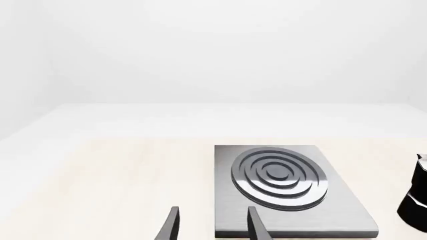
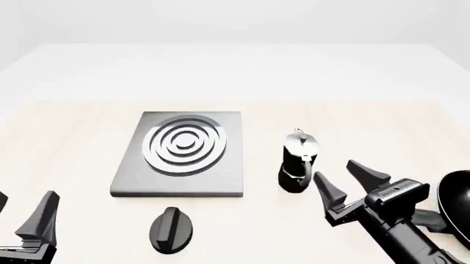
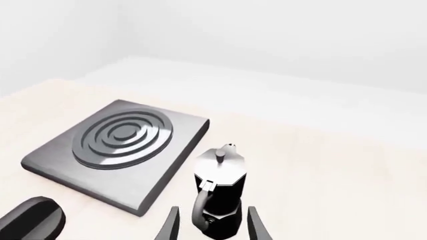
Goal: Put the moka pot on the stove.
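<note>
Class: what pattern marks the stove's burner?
Raised silver concentric rings on the flat grey metal stove; clearest in the front view.

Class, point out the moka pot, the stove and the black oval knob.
moka pot (image 2: 296, 165), front view, on its black faceted body.
stove (image 2: 184, 144), front view, on the burner rings' centre.
black oval knob (image 2: 171, 229), front view, on its raised middle ridge.

A pale wooden table (image 2: 74, 143) carries everything, its far part turning white. The stove (image 2: 180, 154) lies flat a little left of the table's middle, with the moka pot (image 2: 296, 163) standing upright just beside it at its 3 o'clock, apart from it. A black oval knob (image 2: 171, 229) lies on the table at the stove's 6 o'clock, and a black frying pan (image 2: 455, 198) sits at the pot's 4 o'clock, cut off by the picture's edge.
</note>
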### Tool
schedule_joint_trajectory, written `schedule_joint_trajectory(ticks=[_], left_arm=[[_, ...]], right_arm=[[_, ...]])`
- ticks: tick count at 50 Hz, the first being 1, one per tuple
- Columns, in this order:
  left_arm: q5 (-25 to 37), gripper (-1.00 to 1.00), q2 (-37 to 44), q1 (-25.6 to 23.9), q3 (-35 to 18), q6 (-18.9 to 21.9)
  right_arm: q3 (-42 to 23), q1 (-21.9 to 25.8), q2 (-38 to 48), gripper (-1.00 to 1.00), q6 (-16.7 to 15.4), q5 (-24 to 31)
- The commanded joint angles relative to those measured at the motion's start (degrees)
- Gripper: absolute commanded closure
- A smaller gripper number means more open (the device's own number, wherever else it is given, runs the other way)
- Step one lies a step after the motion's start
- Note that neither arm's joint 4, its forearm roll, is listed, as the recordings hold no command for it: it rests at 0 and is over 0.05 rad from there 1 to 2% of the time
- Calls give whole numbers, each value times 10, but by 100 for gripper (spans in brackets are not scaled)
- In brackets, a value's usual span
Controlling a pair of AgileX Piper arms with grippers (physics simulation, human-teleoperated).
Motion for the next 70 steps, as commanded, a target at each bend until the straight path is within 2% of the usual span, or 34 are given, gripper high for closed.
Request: schedule_joint_trajectory(ticks=[1,29,70], left_arm=[[0,-100,0,0,0,0],[0,-100,0,0,0,0],[0,-100,0,0,0,0]], right_arm=[[-11,5,53,-100,3,-31],[-45,5,130,-100,6,-48],[-74,13,195,-100,24,-50]])
